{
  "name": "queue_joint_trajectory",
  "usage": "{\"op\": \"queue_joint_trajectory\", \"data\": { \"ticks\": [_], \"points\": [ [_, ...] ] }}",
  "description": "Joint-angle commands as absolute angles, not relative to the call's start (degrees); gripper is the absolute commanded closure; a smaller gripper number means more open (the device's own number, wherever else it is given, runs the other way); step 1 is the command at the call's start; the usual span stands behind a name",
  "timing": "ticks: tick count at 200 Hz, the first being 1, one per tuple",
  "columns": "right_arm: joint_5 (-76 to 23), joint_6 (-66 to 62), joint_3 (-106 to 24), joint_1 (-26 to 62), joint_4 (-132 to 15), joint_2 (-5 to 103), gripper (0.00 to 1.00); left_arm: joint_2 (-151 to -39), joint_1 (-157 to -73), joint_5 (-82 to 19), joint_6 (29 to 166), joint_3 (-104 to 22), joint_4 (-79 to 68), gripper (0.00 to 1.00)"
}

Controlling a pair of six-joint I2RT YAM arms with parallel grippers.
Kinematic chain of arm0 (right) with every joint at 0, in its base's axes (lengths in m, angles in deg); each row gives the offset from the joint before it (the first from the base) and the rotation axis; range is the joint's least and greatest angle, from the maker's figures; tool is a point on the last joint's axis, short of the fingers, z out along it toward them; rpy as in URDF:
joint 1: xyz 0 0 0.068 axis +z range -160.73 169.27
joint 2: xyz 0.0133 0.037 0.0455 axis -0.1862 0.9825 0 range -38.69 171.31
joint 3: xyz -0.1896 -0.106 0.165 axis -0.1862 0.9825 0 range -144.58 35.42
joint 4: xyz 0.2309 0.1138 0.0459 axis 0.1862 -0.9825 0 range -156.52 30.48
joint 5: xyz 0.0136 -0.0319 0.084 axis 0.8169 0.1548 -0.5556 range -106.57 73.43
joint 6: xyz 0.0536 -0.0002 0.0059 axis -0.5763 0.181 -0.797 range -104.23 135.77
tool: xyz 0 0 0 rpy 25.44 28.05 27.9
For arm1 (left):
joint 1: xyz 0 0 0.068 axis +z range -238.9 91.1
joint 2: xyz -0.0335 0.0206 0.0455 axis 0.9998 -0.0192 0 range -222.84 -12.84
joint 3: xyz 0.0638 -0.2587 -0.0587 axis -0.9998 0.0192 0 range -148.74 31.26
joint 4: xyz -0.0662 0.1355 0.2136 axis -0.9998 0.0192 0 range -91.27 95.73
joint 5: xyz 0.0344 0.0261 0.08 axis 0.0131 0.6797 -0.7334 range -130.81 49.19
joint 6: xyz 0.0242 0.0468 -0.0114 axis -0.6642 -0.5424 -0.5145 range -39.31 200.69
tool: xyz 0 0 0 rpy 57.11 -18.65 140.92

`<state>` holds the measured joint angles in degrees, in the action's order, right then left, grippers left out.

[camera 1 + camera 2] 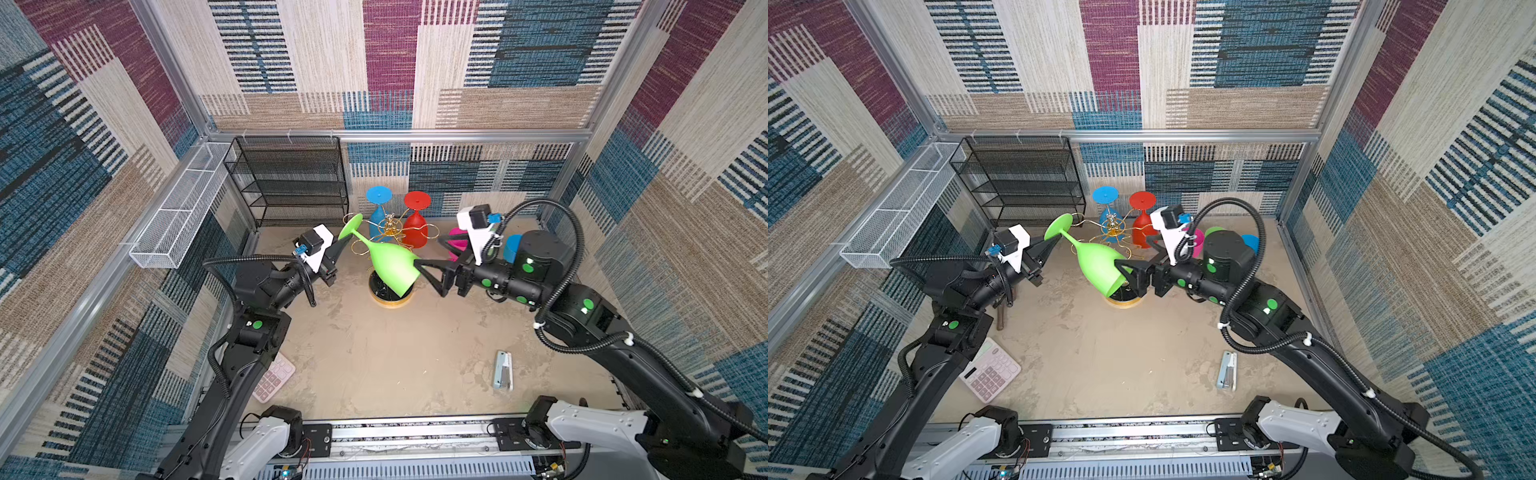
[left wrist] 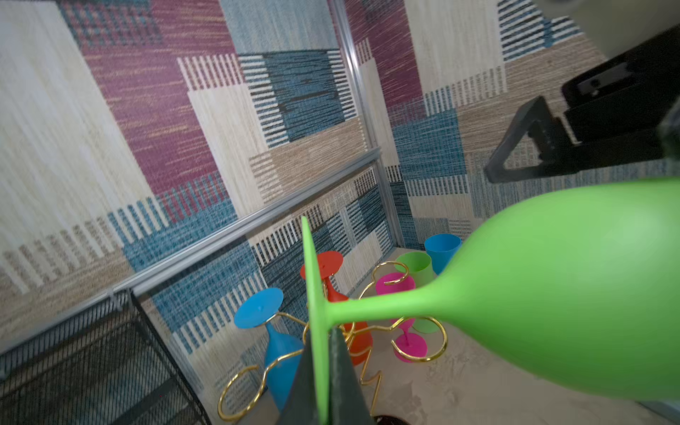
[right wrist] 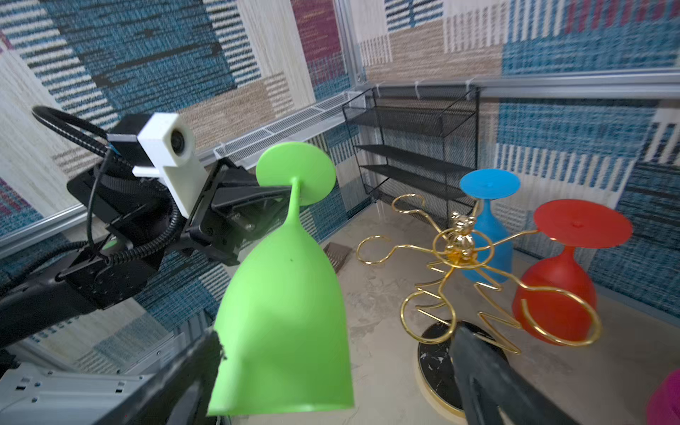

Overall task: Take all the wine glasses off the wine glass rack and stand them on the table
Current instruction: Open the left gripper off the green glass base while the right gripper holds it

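Sandy tabletop (image 1: 395, 365), patterned walls (image 1: 390, 62). Left gripper (image 1: 345, 244) pinches foot of green wine glass (image 1: 392, 264), clear of wine glass rack (image 3: 458, 244). Right gripper (image 3: 335, 338) spread about the bowl.

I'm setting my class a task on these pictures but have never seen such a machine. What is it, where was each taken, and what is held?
Two robot arms with grippers work over a table bearing a gold rack and a pink calculator. Two pictures look down from overhead; two come from wrist cameras. The left gripper is shut on the foot of a green wine glass; the right gripper is open around its bowl. A blue glass and a red glass hang on the rack.
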<state>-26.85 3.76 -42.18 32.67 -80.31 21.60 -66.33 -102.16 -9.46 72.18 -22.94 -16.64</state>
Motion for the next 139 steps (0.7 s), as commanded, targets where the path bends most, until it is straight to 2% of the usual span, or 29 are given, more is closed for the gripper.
{"op": "queue_joint_trajectory", "data": {
  "ticks": [1,22,52,139],
  "points": [
    [-26.8,-0.1,-39.7,31.7,-75.9,18.7,0.07,-64.8,-102.2,-17.2,86.3,-20.8,-14.7,1.00],
    [-26.2,-2.3,-36.4,31.7,-75.5,17.0,0.23,-63.5,-102.2,-19.2,91.8,-18.8,-16.1,1.00],
    [-26.8,-4.5,-32.5,31.7,-72.8,17.7,0.33,-62.5,-102.2,-20.6,92.9,-16.8,-17.3,1.00],
    [-30.0,-7.9,-32.8,33.4,-62.7,26.8,0.38,-62.1,-102.2,-19.7,91.4,-16.0,-16.4,1.00]
  ]
}}
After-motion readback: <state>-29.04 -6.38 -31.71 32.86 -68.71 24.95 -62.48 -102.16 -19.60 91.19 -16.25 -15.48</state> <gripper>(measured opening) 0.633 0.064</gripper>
